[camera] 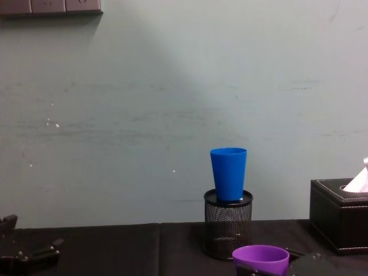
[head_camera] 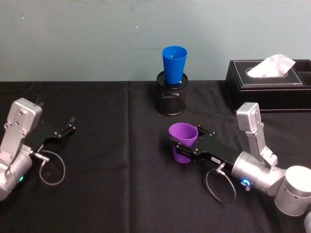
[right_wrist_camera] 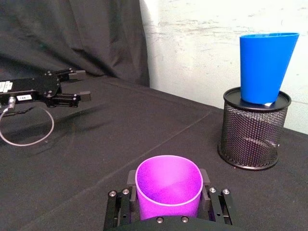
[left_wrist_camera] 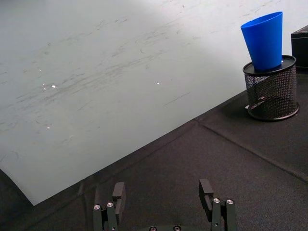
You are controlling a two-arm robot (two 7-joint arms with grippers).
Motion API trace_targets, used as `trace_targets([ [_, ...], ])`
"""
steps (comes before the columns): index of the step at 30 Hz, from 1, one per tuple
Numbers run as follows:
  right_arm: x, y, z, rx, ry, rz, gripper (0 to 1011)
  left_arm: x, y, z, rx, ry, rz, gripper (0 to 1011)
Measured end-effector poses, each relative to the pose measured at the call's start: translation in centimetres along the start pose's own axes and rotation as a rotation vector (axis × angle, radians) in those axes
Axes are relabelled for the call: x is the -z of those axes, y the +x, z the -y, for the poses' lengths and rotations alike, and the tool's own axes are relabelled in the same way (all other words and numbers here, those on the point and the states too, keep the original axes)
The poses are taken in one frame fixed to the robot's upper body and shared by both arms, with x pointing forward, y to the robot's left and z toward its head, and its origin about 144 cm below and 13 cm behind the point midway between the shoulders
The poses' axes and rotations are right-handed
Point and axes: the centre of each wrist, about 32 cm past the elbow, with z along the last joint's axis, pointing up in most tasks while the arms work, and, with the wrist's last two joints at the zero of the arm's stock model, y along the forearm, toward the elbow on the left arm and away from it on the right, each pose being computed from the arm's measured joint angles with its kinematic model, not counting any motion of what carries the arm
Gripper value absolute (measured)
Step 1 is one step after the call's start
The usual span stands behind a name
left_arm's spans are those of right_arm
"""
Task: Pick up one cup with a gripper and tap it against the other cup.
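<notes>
The purple cup is the landmark here: it stands upright, mouth up, on the black tablecloth, a little to the right of the table's middle. The right gripper is clamped on it, one black finger on each side of its wall just below the rim; the right wrist view shows the cup seated squarely between the two finger bases. Behind the gripper, to the right of the purple cup and nearer the robot, the silver-grey right arm shows a blue ring light, and a thin cable loop hangs beneath the wrist.

Well to the left of the purple cup, and at about the same depth, the left gripper rests low over the cloth with its fingers spread apart and nothing between them; the left wrist view shows the two fingertips with bare cloth in the gap.

Beyond the purple cup, slightly to its left and near the wall, stands a black mesh pen holder. The blue cup sits upright on the holder's closed top, rising clear above its rim. The two cups are well apart.

Farther back and to the right of the purple cup sits a black tissue box with a white tissue sticking out of its top.
</notes>
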Motion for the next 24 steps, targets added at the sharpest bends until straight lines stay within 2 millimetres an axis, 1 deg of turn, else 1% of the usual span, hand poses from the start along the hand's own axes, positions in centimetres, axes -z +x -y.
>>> trace_targets([
  [13,0.08,0.02,-0.05,0.003,-0.004,-0.009,735,0.00,0.00,0.00,0.000,0.000,0.000,1000],
  [15,0.08,0.03,-0.04,0.003,-0.004,-0.009,758,0.00,0.00,0.00,0.000,0.000,0.000,1000],
  [16,0.08,0.03,-0.04,0.003,-0.004,-0.008,803,0.00,0.00,0.00,0.000,0.000,0.000,1000],
  [18,0.08,0.03,-0.04,0.003,-0.004,-0.008,834,0.00,0.00,0.00,0.000,0.000,0.000,1000],
  [19,0.08,0.03,-0.04,0.003,-0.004,-0.008,882,0.00,0.00,0.00,0.000,0.000,0.000,1000],
  [24,0.08,0.03,-0.04,0.003,-0.004,-0.007,1003,0.00,0.00,0.00,0.000,0.000,0.000,1000],
])
